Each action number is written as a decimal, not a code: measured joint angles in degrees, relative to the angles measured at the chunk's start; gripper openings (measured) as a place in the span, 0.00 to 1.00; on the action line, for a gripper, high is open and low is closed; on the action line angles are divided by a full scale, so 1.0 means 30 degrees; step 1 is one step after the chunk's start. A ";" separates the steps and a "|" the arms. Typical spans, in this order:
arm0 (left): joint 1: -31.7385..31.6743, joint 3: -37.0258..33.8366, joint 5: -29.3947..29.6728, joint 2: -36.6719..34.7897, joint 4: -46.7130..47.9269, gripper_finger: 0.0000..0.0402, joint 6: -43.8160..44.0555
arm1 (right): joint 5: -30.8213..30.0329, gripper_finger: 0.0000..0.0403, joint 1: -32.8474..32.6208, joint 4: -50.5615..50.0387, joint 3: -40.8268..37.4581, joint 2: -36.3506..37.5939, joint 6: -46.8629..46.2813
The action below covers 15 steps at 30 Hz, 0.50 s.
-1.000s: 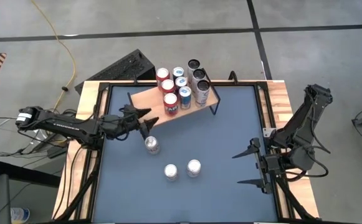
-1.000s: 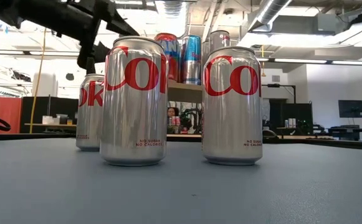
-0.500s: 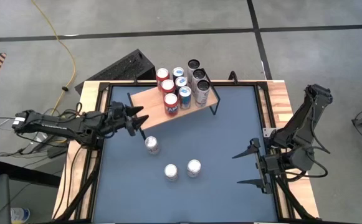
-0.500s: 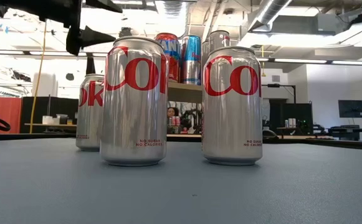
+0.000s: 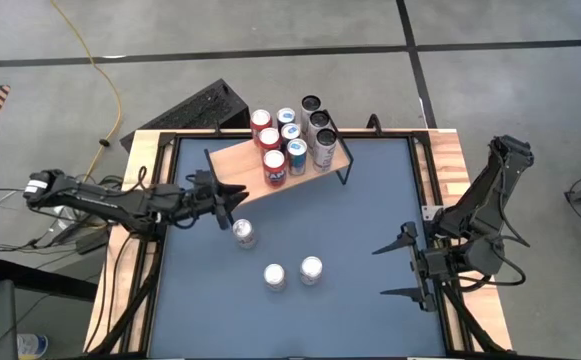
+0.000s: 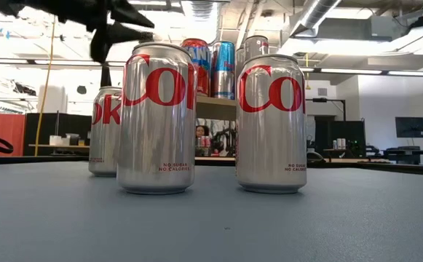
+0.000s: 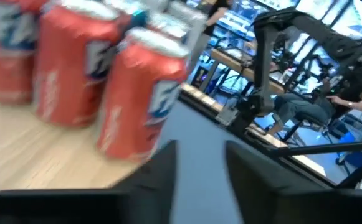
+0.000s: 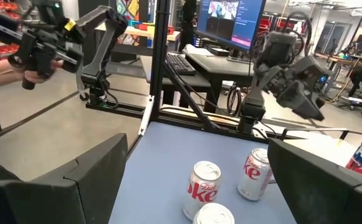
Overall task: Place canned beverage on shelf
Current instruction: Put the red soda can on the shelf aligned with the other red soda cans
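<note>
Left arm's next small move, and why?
Probably swing the left gripper down over the nearest silver can, fingers closing. It hangs empty just off the shelf edge with narrow jaws; three silver cans stand on the mat. The right gripper waits open at the table's right.

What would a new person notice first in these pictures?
Probably the three silver cans standing on the blue table, huge in the low view. Next, the wooden shelf at the far edge, packed with cans, and the left pincer between the shelf and the nearest silver can.
</note>
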<state>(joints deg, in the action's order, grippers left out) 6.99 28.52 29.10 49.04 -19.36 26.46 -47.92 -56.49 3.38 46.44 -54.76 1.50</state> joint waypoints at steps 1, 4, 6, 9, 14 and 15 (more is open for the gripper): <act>0.0145 0.0384 0.0023 0.0339 0.0017 0.13 -0.0377 | 0.0000 0.94 0.0000 -0.0002 0.0000 0.0000 -0.0004; 0.0466 0.1711 0.0753 0.1613 0.0128 0.03 -0.1388 | -0.0010 0.94 0.0000 0.0013 0.0000 0.0000 -0.0007; 0.0530 0.2685 0.1619 0.2545 0.0858 0.01 -0.1761 | -0.0014 0.94 0.0000 0.0020 0.0000 0.0000 -0.0007; 0.0530 0.4162 0.2451 0.4199 0.2424 0.00 -0.1954 | -0.0022 0.94 0.0000 0.0016 0.0000 0.0000 -0.0007; 0.0432 0.5975 0.3242 0.6643 0.4067 0.00 -0.2273 | -0.0044 0.94 0.0000 0.0020 0.0000 0.0000 -0.0051; 0.0350 0.6165 0.3554 0.7003 0.4400 0.00 -0.2233 | -0.0049 0.94 0.0000 0.0011 0.0000 0.0000 -0.0114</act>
<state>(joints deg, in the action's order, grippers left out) 8.04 47.01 39.76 70.05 -6.16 19.76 -48.07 -56.49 3.42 46.44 -54.76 1.16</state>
